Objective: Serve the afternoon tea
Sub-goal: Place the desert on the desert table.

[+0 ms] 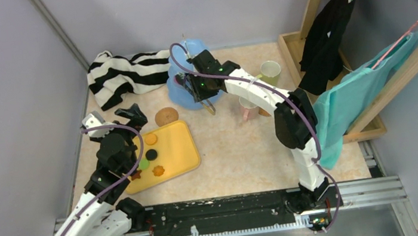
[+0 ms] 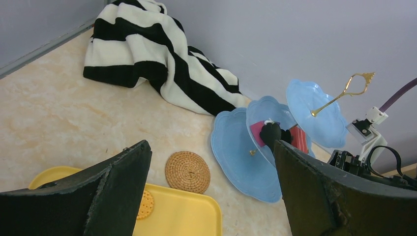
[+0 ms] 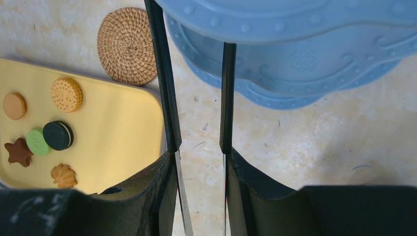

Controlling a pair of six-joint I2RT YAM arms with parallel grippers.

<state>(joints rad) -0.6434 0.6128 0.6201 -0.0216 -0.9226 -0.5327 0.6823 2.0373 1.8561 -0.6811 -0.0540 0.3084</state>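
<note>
The light-blue three-tier stand (image 1: 178,90) stands at the back of the table. My right gripper (image 3: 199,155) is shut on a pair of metal tongs (image 3: 166,88) with black tips. In the left wrist view the tong tips (image 2: 270,133) are on the middle tier, touching a pink cake slice (image 2: 257,131) beside a red one (image 2: 300,139). My left gripper (image 2: 210,145) is open and holds nothing, hovering over the far end of the yellow tray (image 1: 178,152). Several cookies (image 3: 66,94) lie on the tray. A wicker coaster (image 2: 187,172) lies between tray and stand.
A black-and-white striped cloth (image 1: 123,74) is bunched at the back left. A yellow-green cup (image 1: 270,72) and a pink cup (image 1: 249,108) stand right of the stand. A wooden rack (image 1: 325,7) with dark and teal garments fills the right side.
</note>
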